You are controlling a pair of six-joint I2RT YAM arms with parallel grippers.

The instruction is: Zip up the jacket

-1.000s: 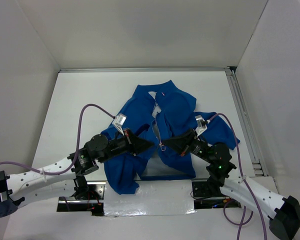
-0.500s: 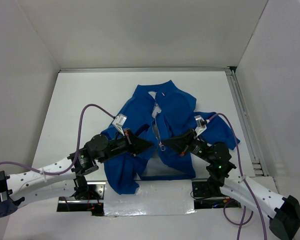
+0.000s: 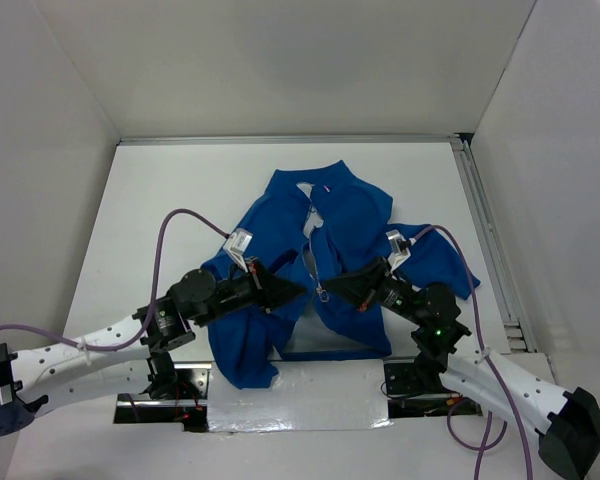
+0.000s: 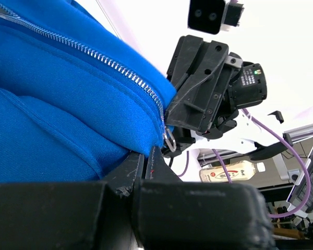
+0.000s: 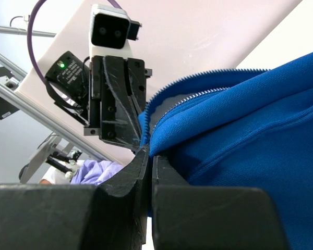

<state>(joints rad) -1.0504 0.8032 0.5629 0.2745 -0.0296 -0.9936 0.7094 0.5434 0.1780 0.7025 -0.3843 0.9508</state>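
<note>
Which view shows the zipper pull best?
Left wrist. The metal zipper pull hangs in close-up at the end of the teeth, on the jacket edge. Top external shows it only as a tiny pale speck between the two arms. Right wrist shows the teeth, but the pull is hidden.

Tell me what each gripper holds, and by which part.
The jacket: left gripper pinches one front zipper edge, right gripper the facing edge.

One blue jacket point(image 3: 350, 215), one zipper point(image 4: 115, 67), two robot arms, left arm point(image 3: 90, 345), right arm point(image 3: 500, 378), two grippers, left gripper point(image 3: 300, 289), right gripper point(image 3: 330, 286), two purple cables point(image 3: 170, 222), one white table point(image 3: 170, 190).
</note>
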